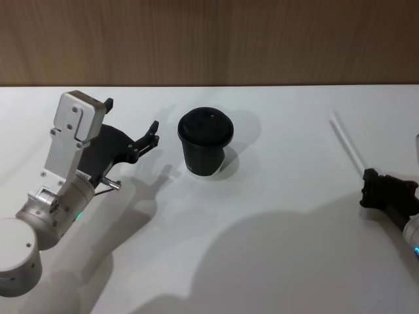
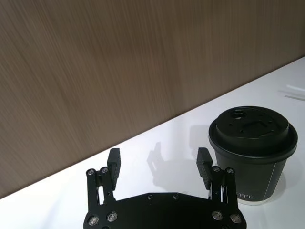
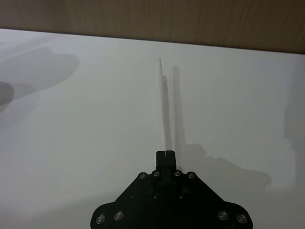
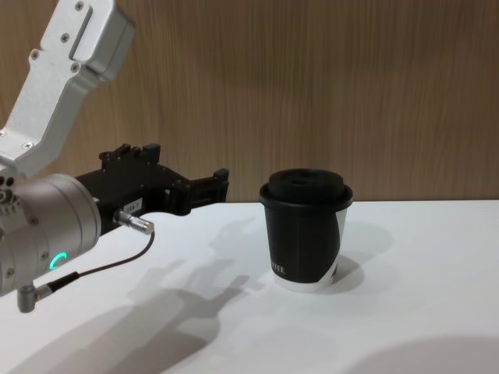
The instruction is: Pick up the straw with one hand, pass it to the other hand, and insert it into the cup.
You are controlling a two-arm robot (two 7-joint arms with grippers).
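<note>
Step in hand: pick-up of the straw [image 1: 347, 142] by the right gripper [image 3: 165, 153]. The handover and the insertion are not yet done.

Cup [image 1: 205, 142]: stands upright on the white worktop [image 1: 262, 248], with its domed lid [image 2: 250, 126] fitted.

Straw: well to the right of the cup and at about the same depth. It runs straight, its far end pointing away from the robot. Its near end meets the tips of the right gripper.

Right gripper: to the right of the cup and nearer the robot than it. Its fingers [image 3: 162, 156] are pressed narrow, with the straw's near end between them. In the right wrist view the straw's shadow lies apart from the straw. On that evidence the straw is judged gripped and off the worktop.

Left gripper [image 2: 158, 160]: just to the left of the cup, apart from it. It hangs above the worktop at about lid height. Its fingers [image 2: 113, 162] are spread wide and hold nothing.

Next move, as judged: the right arm must carry the straw leftward past the cup. It must then present a free length of straw between the left fingers. The left fingers should close on it before the right fingers let go. The thin straw, held at one end, may sag or swing. The lid shows a small round recess, the likely entry point. The straw will need to be near upright above it.
</note>
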